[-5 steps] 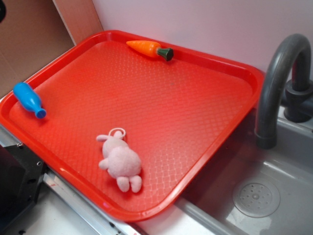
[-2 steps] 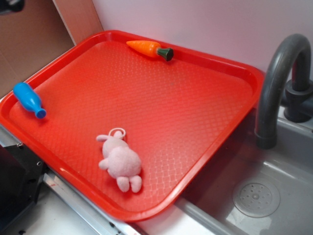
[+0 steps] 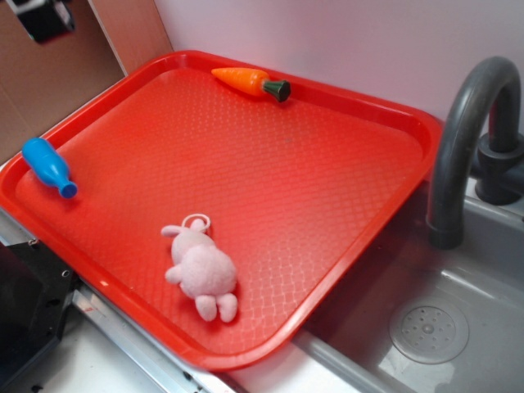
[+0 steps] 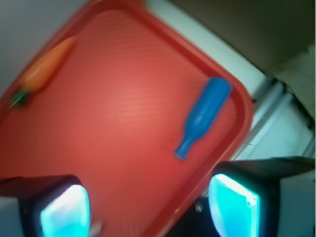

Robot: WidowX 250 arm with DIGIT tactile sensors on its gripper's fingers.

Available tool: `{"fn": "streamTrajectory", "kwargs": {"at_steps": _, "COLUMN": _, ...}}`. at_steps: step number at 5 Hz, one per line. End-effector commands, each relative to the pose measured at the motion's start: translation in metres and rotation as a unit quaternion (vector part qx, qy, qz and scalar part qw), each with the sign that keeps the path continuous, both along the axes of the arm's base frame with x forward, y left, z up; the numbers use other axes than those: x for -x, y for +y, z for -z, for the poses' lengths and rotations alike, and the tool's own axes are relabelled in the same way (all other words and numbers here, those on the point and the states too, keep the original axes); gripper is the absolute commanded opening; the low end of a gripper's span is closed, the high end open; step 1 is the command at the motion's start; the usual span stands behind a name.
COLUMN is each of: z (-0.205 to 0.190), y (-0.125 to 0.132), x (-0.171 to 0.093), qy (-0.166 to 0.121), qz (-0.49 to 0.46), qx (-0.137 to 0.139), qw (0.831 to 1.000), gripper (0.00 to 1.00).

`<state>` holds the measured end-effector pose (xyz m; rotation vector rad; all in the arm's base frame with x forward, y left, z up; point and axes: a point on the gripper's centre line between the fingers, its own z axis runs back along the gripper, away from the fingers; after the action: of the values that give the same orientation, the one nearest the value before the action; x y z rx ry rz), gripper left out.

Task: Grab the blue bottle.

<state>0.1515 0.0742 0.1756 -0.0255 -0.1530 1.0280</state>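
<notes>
The blue bottle (image 3: 47, 166) lies on its side at the left edge of the red tray (image 3: 270, 164), neck pointing toward the tray's front. In the wrist view the blue bottle (image 4: 203, 116) lies ahead of my gripper (image 4: 148, 210), whose two pads (image 4: 66, 212) stand wide apart with nothing between them. In the exterior view only a dark part of the gripper (image 3: 45, 18) shows at the top left corner, high above and behind the bottle.
A pink plush bunny (image 3: 201, 270) lies near the tray's front edge. An orange toy carrot (image 3: 250, 82) rests at the far rim. A grey tap (image 3: 471, 139) and sink (image 3: 430, 327) stand to the right. A brown wall panel (image 3: 49, 74) is at the left.
The gripper has come into the exterior view at the top left corner, moving down and right. The bottle, bunny and carrot have not moved.
</notes>
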Motion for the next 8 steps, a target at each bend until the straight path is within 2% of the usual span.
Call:
{"fn": "streamTrajectory", "kwargs": {"at_steps": 1, "z": 0.036, "y": 0.034, "x": 0.009, "qy": -0.007, "qz": -0.201, "qx": -0.039, "qw": 0.979, "gripper": 1.00}}
{"fn": "streamTrajectory", "kwargs": {"at_steps": 2, "z": 0.063, "y": 0.046, "x": 0.004, "qy": -0.026, "qz": -0.201, "qx": -0.091, "qw": 0.975, "gripper": 1.00}}
{"fn": "streamTrajectory", "kwargs": {"at_steps": 4, "z": 0.083, "y": 0.058, "x": 0.005, "qy": -0.011, "qz": -0.150, "qx": -0.129, "qw": 0.980, "gripper": 1.00}}
{"fn": "streamTrajectory", "kwargs": {"at_steps": 8, "z": 0.137, "y": 0.067, "x": 0.014, "qy": 0.005, "qz": -0.133, "qx": -0.194, "qw": 0.972, "gripper": 1.00}}
